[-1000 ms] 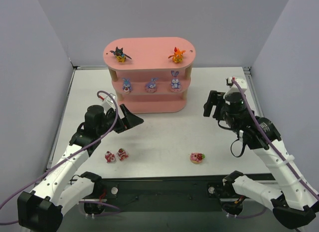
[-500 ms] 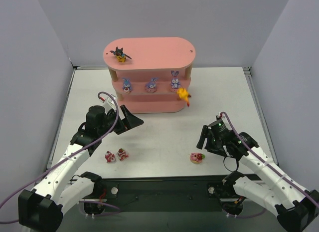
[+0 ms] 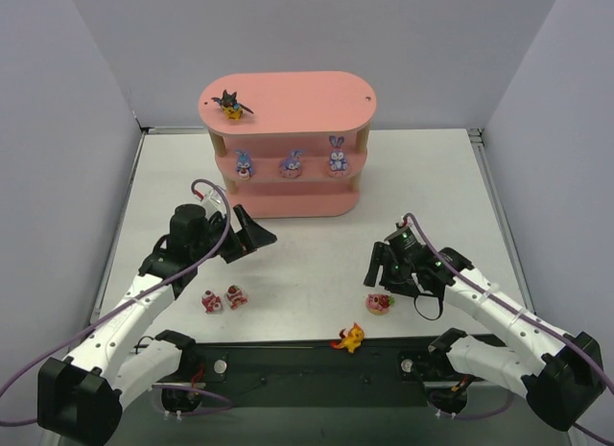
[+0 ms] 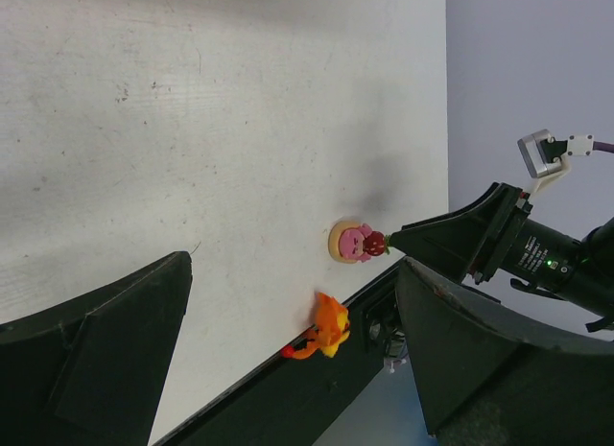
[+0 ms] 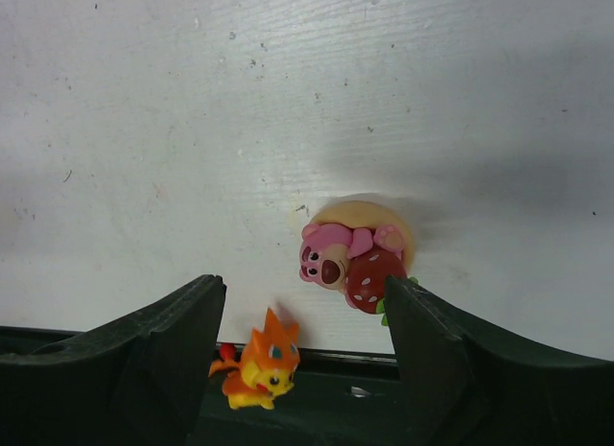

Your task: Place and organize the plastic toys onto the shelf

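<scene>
My left gripper (image 4: 293, 264) hangs wide open over the scuffed white table (image 3: 432, 177), right gripper (image 5: 302, 284) open just over a pink-and-red toy (image 5: 350, 259), orange figurine (image 3: 350, 340) down on the black front rail (image 3: 288, 355), bat (image 3: 230, 105) and three bunnies (image 3: 292, 163) on the pink shelf (image 3: 288, 96) by the grey back wall (image 3: 317, 34).

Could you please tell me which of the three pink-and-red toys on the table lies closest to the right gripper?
The lone one just under the right gripper; the other two sit paired far to the left.
</scene>
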`<action>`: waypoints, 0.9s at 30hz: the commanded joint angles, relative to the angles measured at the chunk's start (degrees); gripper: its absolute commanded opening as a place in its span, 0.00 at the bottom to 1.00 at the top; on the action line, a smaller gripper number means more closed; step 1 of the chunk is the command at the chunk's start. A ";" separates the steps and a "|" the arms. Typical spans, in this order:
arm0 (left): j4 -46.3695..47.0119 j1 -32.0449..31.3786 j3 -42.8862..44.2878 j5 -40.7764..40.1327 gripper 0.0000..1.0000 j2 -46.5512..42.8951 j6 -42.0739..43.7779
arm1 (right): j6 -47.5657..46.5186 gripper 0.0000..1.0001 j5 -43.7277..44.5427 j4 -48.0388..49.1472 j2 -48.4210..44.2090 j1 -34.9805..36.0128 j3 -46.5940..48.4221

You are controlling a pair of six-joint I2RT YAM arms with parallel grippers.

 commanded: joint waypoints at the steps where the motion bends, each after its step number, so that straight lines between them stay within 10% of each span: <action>1: 0.73 0.08 -0.20 0.18 0.97 0.03 -0.20 | -1.35 0.68 -2.01 -0.39 -0.06 0.75 -1.29; 17: 0.74 0.08 -1.97 1.32 0.97 0.30 0.06 | 4.01 0.58 0.35 -2.50 0.81 1.01 -6.22; 27: 0.03 0.26 -1.79 0.98 0.97 -0.14 0.85 | 5.42 0.18 -2.28 -1.54 3.36 1.27 -5.61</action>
